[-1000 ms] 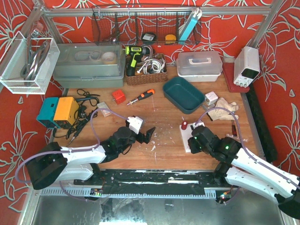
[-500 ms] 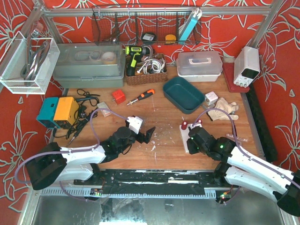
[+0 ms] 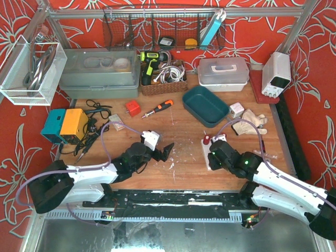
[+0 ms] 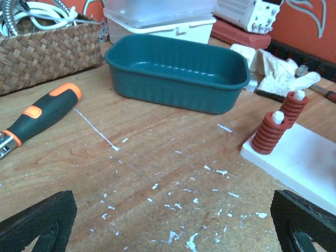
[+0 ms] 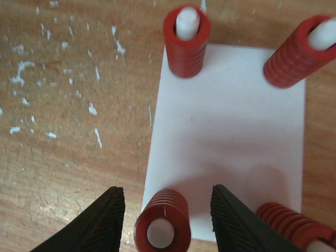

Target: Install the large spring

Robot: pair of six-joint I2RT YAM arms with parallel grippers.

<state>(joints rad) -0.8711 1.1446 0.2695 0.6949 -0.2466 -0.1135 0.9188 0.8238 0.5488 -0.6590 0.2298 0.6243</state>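
Note:
A white base plate (image 5: 226, 131) carries several red springs on white pegs. In the right wrist view my right gripper (image 5: 167, 198) is open, its two fingers standing either side of the near-left spring (image 5: 161, 227) without touching it. That spring sits upright on its peg. Other springs stand at the far left (image 5: 186, 42), far right (image 5: 296, 55) and near right (image 5: 294, 231). In the top view the right gripper (image 3: 214, 153) hovers over the plate (image 3: 206, 152). My left gripper (image 4: 173, 215) is open and empty over bare wood, left of the plate (image 4: 310, 157).
A teal tub (image 3: 205, 105) lies beyond the plate, and an orange-handled screwdriver (image 3: 159, 108) to its left. Work gloves (image 3: 251, 123) and a small white box (image 3: 237, 109) lie to the right. A wicker basket (image 3: 163, 84) and storage boxes line the back. White flecks litter the wood.
My right gripper has crept a little left and farther over the white plate. The left arm has not moved.

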